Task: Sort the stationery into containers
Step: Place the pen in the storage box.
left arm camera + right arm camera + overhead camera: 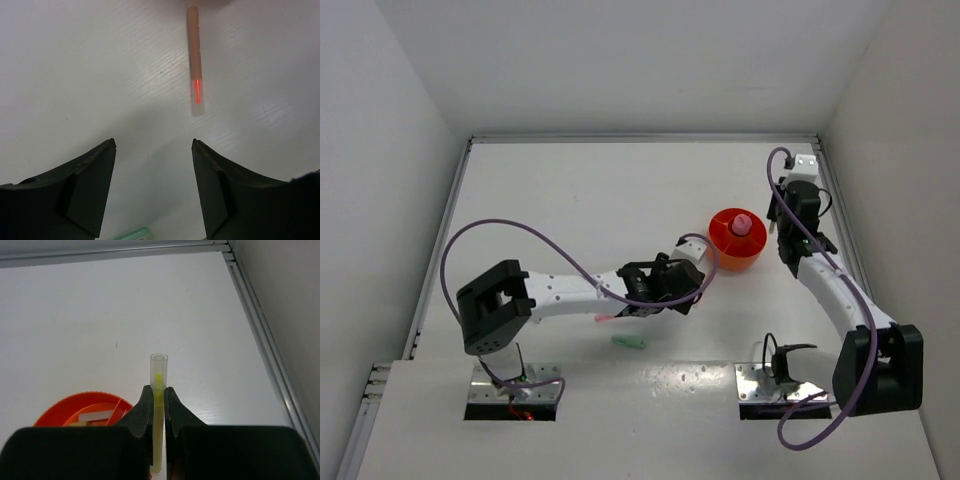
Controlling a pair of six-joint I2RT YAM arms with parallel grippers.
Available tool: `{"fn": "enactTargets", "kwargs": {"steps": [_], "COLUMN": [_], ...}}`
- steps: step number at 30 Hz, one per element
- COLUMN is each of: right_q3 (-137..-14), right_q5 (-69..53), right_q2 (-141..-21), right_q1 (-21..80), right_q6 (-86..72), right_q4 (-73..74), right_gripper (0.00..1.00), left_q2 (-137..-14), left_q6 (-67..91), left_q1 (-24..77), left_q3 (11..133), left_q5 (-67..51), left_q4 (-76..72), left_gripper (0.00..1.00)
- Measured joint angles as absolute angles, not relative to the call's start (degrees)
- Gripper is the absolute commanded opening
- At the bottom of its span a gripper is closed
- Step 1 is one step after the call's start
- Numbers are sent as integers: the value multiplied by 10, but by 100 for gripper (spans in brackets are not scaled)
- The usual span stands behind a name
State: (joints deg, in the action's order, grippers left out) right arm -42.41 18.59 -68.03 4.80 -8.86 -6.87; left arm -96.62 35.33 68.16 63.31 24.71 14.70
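White tabletop [620,200], pale walls [620,60] boxing it in, and your orange cup [730,258] sits toward the far right of it. A pink-capped tube [741,222] stands up inside the cup. The right wrist view also catches a whitish piece [95,416] lying in one of the compartments.

Just right of the cup, your right claw [158,390] is pinched tight on a thin yellow stick [158,371]. The stick's clear end pokes out past the fingertips, and it sits beside the cup's rim, not above the compartments.

Now over to the near left of the cup. Your left claw [154,144] hangs low over the table with its fingers spread wide and nothing between them. A thin pink stick [195,60] lies flat on the table just ahead of the fingertips. It lines up nearer the finger [220,190] on the right of that view and touches neither.

A green marker [630,342] lies on the table farther from the cup than the claw, toward the near edge. Only a sliver of it shows at the bottom of the left wrist view. Pink stick and marker lie near each other, not touching.
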Motion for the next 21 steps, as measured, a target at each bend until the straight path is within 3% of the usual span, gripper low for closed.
{"fn": "enactTargets", "kwargs": {"steps": [5,21], "right_q3": [-360,-333], "right_q5": [135,32], "right_q2": [-681,-727], "right_q1": [21,1], "right_q6": [-112,-152], "right_q4": [-133,-266], "right_gripper": [0,0], "left_q2": [-979,-1028], "left_q6": [349,345], "left_q1": [682,683], "left_q3": [639,677], "left_q5": [249,242], "left_q4": [144,131], "left_gripper": [68,63]}}
